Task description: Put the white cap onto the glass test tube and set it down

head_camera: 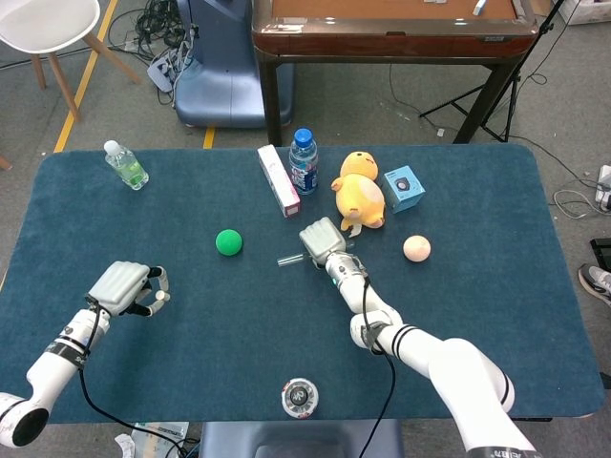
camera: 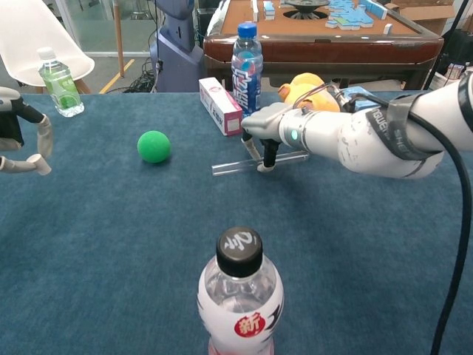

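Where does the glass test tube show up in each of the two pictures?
Head view: glass test tube lies mid-table, poking left from under the right hand.
Chest view: it lies centre, beneath that hand.
Shared landmark: the green ball to its left.

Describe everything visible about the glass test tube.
The glass test tube is a thin, clear, straight tube lying on its side on the blue table cloth, running left to right with its left end a little nearer the chest camera. The right hand is over its middle, fingertips down at the tube. No cap is seen on the left end; the right end is partly hidden. It lies in front of the pink-and-white box.
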`<state>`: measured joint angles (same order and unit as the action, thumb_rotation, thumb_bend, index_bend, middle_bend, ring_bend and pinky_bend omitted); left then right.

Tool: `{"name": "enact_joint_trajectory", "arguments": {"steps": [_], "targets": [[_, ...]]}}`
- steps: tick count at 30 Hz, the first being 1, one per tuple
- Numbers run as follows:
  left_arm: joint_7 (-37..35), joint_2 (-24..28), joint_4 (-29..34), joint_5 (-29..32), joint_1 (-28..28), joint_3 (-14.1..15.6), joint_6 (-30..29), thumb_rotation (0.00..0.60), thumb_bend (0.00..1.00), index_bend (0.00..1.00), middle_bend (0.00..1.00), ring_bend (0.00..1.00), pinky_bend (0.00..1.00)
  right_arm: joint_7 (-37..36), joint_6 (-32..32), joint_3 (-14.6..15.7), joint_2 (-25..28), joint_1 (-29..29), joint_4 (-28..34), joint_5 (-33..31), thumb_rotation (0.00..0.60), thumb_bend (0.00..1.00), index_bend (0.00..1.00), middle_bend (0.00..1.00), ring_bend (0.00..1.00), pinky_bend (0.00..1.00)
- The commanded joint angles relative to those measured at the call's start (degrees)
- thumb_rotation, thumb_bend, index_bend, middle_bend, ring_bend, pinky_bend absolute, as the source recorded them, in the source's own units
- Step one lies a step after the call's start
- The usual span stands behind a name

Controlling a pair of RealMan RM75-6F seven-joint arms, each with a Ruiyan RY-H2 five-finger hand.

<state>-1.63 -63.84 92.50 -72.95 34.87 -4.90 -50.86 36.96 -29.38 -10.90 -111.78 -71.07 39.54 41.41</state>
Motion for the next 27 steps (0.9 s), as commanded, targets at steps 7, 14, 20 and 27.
{"name": "enact_joint_trajectory", "arguments": {"steps": [7,14,20,27], "targets": [[-7.2,2.6,1.0,0.6,-0.3,-2.0,0.4,0.6,0.29,0.52,1.0,1.0,0.98,-9.9,-2.6,-4.3,7.6,3.9,13.0,2.6,0.6,0.48,0.66,1.0,1.0,0.98],[-18.2,6.5,4.0,0.6,-1.2,-4.7,0.6,0.6,0.29,0.52,1.0,1.0,0.98,-20.7,-7.0,-7.1,14.4,9.3,25.5,8.4,0.6,0.49,0.7,1.0,1.0,0.98],[-24.9,8.9,6.5,-0.2,-1.8,-6.3,0.3,0.6,0.29,0.52,1.0,1.0,0.98,-31.2,-10.1,-7.9,15.7,13.4,31.3,15.2,0.6,0.51,0.73,1.0,1.0,0.99],[-27.3,9.8,9.2,-0.1,-2.1,-7.8,-1.1,0.6,0.29,0.52,1.0,1.0,0.98,-39.3,-13.7,-7.1,13.3,15.8,33.6,21.7,0.6,0.51,0.74,1.0,1.0,0.99]]}}
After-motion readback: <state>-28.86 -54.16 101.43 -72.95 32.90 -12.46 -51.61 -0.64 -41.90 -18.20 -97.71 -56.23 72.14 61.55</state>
